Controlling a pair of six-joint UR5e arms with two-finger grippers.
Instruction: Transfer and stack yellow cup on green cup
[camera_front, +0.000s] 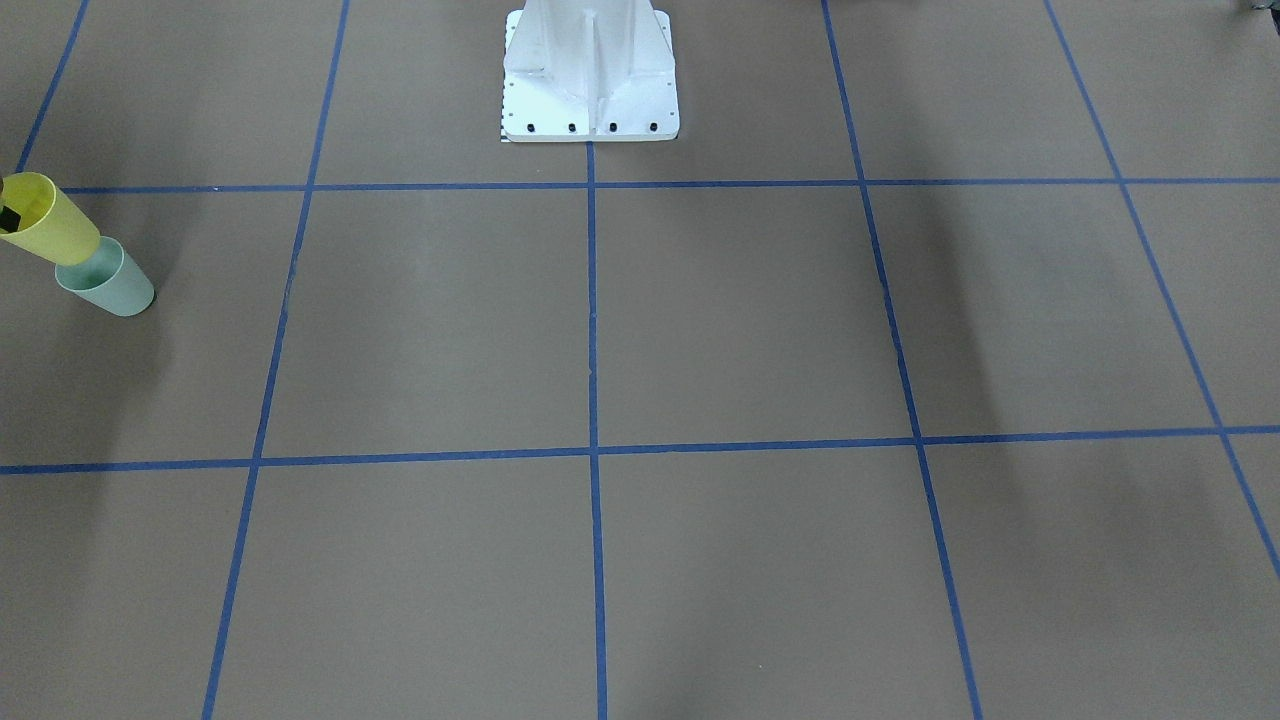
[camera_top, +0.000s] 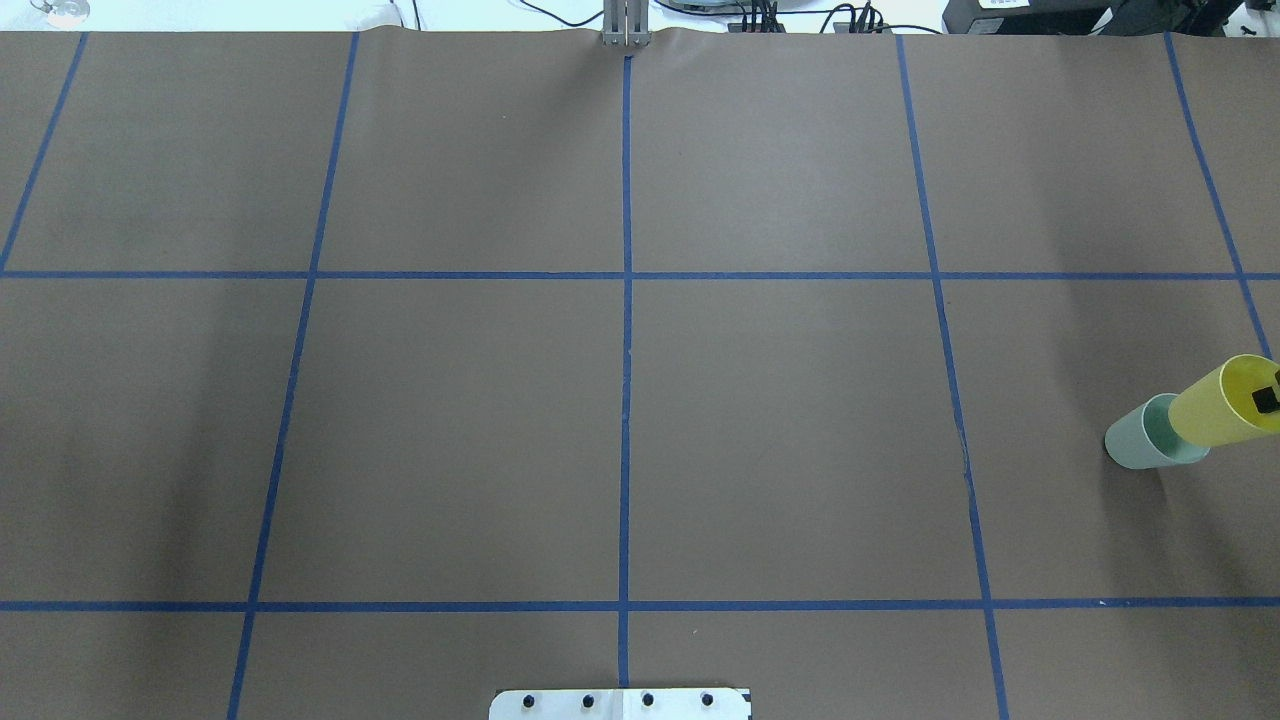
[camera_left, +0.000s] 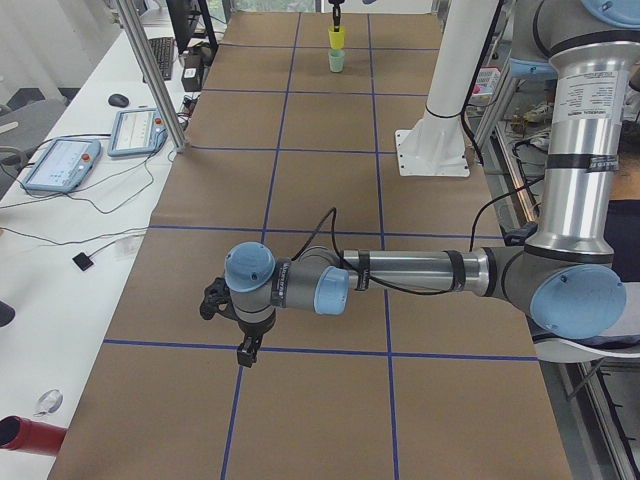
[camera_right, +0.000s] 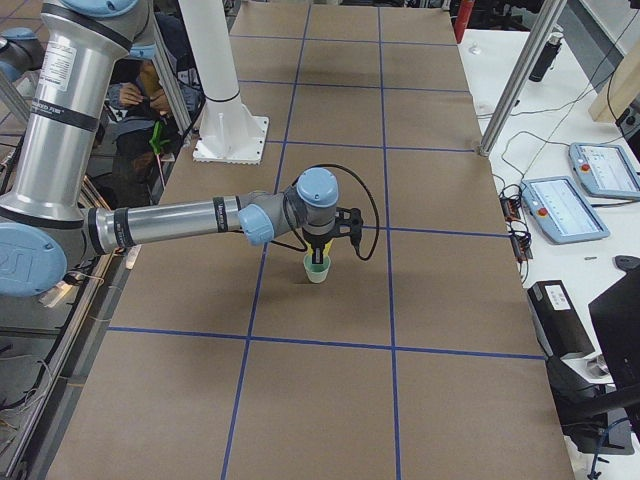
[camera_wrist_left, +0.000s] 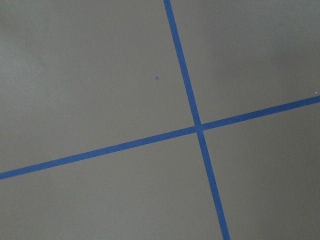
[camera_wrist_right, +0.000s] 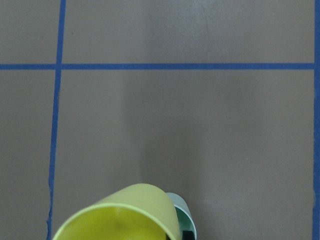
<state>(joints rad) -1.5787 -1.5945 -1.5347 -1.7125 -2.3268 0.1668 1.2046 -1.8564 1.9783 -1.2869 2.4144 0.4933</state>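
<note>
The yellow cup (camera_top: 1212, 412) hangs tilted at the table's far right, its base just above the mouth of the green cup (camera_top: 1138, 442), which stands upright on the table. Both also show at the left edge of the front view: the yellow cup (camera_front: 50, 235) and the green cup (camera_front: 112, 287). A black fingertip (camera_top: 1265, 400) of my right gripper (camera_right: 320, 250) is inside the yellow cup's rim, and the gripper is shut on that cup. The right wrist view shows the yellow cup (camera_wrist_right: 125, 215) over the green cup (camera_wrist_right: 183, 216). My left gripper (camera_left: 244, 350) hovers low over bare table; I cannot tell whether it is open.
The brown table is marked with a blue tape grid (camera_top: 626, 275). The white robot base (camera_front: 590, 100) stands at the table's middle on the robot's side. A side bench with teach pendants (camera_left: 60, 165) and a metal post (camera_left: 150, 75) borders the far edge.
</note>
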